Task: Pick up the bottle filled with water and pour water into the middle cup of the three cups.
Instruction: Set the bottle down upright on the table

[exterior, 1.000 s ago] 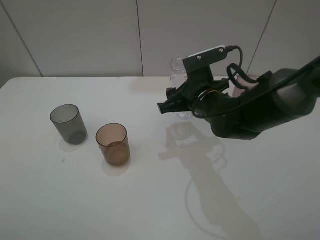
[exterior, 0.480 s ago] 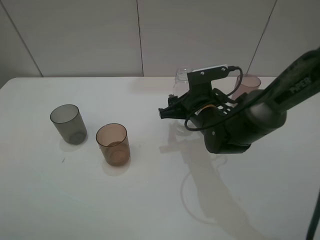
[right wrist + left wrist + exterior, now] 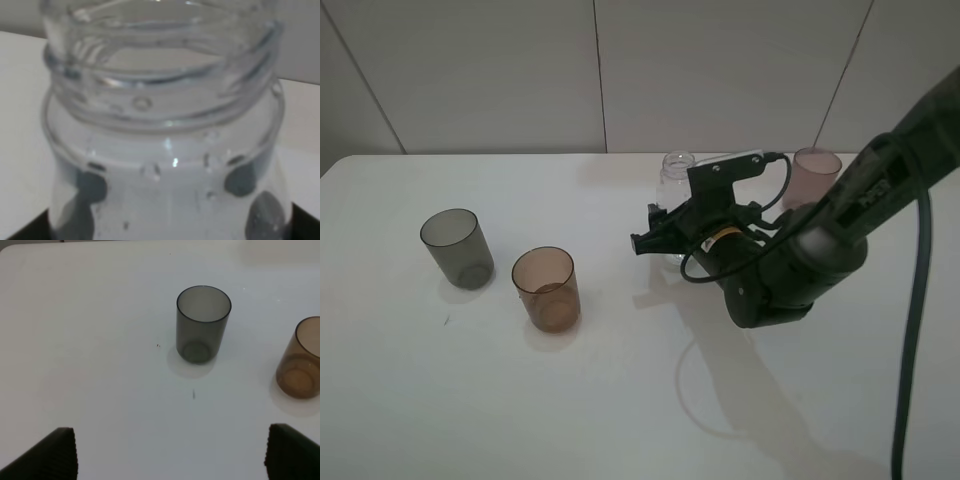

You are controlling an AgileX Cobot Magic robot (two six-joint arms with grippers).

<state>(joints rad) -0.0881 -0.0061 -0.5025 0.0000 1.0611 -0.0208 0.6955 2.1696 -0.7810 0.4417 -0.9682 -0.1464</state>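
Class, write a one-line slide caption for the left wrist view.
Grey cup and orange-brown cup upright on white table.

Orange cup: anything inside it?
The orange cup holds some water: a liquid line shows through the wall, in its lower part. The bottle stands apart at the right gripper.

High camera looking down over the surface (image 3: 470, 400); left wrist sharing its grey cup (image 3: 203, 322); right wrist pressing close on the bottle (image 3: 165, 130).
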